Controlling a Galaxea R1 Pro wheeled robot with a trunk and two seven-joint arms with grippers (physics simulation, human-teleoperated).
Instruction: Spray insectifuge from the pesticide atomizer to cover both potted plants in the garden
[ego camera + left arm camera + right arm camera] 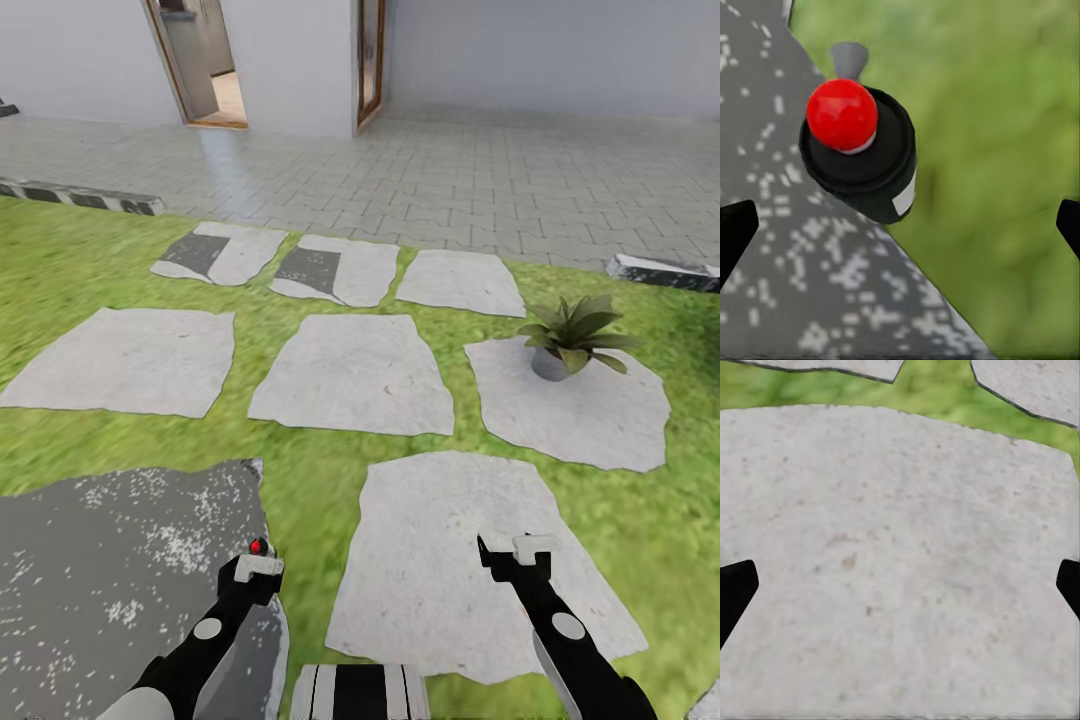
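1. One pesticide atomizer (862, 150) stood centred in the left wrist view: a dark body with a red knob on top and a grey nozzle. It sat at the edge of the dark speckled slab (100, 560), where the slab met the lawn (310, 470).
2. Framing it, the left gripper (901, 225) had its black fingertips spread wide to either side, neither touching the bottle, so it gripped nothing. That spread and centring looked like a line-up for a grasp, though I could not tell how high it hung above the bottle.
3. Equally wide apart were the fingers of the right gripper (900, 585), which had nothing between them. It hung over the pale stepping stone (440, 580), probably parked clear of the left arm's work.
4. Further off to the right, one potted plant (572, 338), a low rosette in a grey pot, stood on its own flat stone (590, 415), well apart from the bottle. Spraying it would call for carrying the bottle over.
5. Beyond the stones lay grey paving (450, 180) and an open doorway (205, 65)
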